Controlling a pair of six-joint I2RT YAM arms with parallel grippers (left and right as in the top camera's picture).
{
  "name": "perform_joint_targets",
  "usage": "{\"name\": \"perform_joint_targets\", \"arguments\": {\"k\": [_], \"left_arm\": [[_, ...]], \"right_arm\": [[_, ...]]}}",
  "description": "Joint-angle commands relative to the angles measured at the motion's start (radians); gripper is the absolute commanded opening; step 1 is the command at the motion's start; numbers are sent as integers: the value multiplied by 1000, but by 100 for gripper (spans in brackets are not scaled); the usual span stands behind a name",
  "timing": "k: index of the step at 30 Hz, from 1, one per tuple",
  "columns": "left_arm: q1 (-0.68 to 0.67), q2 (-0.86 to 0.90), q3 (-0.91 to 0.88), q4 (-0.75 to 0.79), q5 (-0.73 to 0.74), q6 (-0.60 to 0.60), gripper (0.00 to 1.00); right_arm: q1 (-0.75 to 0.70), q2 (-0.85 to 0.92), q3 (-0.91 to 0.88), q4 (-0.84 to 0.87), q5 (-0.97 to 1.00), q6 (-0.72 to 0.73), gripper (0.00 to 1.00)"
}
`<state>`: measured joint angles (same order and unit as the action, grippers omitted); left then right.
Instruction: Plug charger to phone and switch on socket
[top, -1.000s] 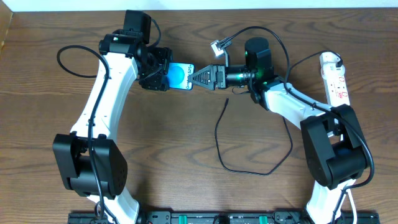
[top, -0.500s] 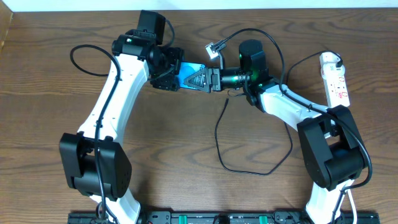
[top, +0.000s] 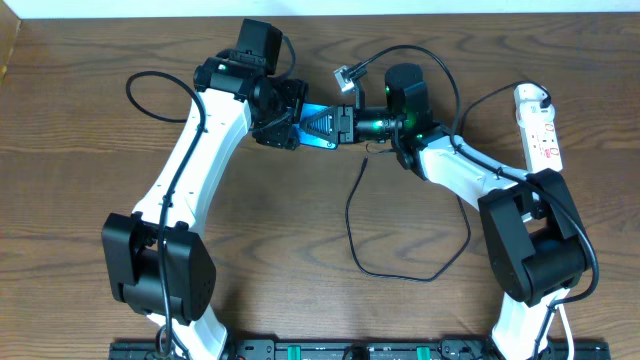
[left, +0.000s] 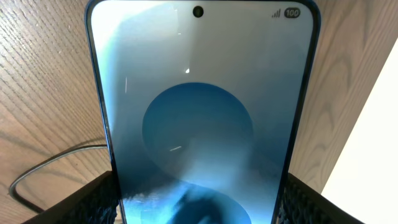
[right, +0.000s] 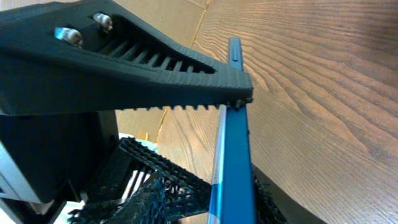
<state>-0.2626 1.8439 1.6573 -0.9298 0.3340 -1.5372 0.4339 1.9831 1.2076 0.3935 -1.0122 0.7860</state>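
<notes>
The left claw (top: 290, 122) is clamped across the phone (left: 199, 124) above the brown wood-grain table (top: 80, 180). The right claw (top: 325, 125) meets the phone's free end, one toothed finger (right: 155, 74) on the glass; whether it grips, I cannot tell. The charger (top: 349, 225) lies near this claw, and the socket (top: 541, 130) lies well to its right.

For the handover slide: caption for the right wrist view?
Right hand touching the edge-on phone, gripped by the left hand, wood table behind.
</notes>
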Motion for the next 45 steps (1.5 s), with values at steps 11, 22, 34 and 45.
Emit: {"name": "perform_joint_targets", "arguments": {"k": [11, 22, 34, 45], "left_arm": [[-3, -31, 15, 4, 13, -5, 24], [-2, -31, 15, 53, 150, 159, 91], [-2, -31, 15, 275, 205, 202, 91], [-3, -31, 15, 412, 100, 201, 91]], "right_arm": [[1, 5, 13, -24, 8, 6, 1], [-151, 5, 13, -75, 37, 12, 1], [-319, 5, 13, -94, 87, 629, 1], [-278, 5, 13, 264, 25, 1126, 1]]}}
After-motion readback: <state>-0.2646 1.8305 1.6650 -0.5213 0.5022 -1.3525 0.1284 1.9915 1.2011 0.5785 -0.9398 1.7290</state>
